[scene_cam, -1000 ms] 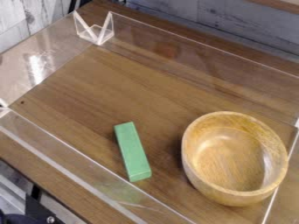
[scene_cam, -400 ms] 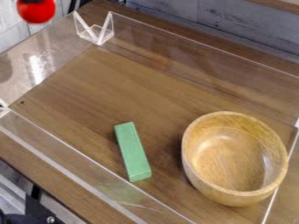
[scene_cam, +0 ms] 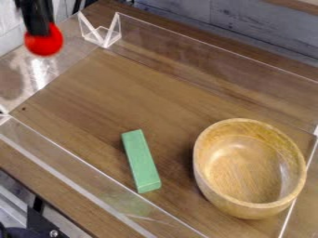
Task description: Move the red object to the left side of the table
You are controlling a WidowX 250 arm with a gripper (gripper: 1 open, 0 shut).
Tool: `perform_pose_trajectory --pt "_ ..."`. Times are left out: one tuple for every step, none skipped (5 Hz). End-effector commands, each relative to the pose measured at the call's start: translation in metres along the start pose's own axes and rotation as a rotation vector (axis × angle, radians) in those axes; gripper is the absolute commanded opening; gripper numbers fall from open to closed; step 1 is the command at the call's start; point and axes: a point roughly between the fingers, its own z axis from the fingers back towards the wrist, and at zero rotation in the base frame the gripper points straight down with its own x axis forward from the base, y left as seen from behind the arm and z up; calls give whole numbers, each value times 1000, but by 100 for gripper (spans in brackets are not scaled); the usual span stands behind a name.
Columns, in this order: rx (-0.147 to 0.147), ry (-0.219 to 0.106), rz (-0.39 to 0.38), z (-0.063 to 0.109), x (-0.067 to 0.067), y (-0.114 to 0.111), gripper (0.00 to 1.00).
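The red object (scene_cam: 47, 42), a small round bright-red ball, hangs at the far left corner of the table (scene_cam: 187, 93), above its left edge. My dark gripper (scene_cam: 41, 28) comes down from the top left of the frame and is shut on the red object from above. Only the lower part of the gripper shows, and a fingertip shows in front of the ball's upper part. I cannot tell how high above the wood the ball is.
A green rectangular block (scene_cam: 140, 160) lies near the front middle. A wooden bowl (scene_cam: 248, 172) sits at the front right. Low clear acrylic walls (scene_cam: 211, 46) edge the tabletop, with a clear corner bracket (scene_cam: 99, 28) at the far left.
The gripper with the red object came into view at the top left and moved down and slightly right. Block and bowl have not moved.
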Motion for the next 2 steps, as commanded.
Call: perform_pose_trajectory --pt "-54 2 51 2 -16 -1 0" --pt "-48 18 121 -9 -29 -4 0"
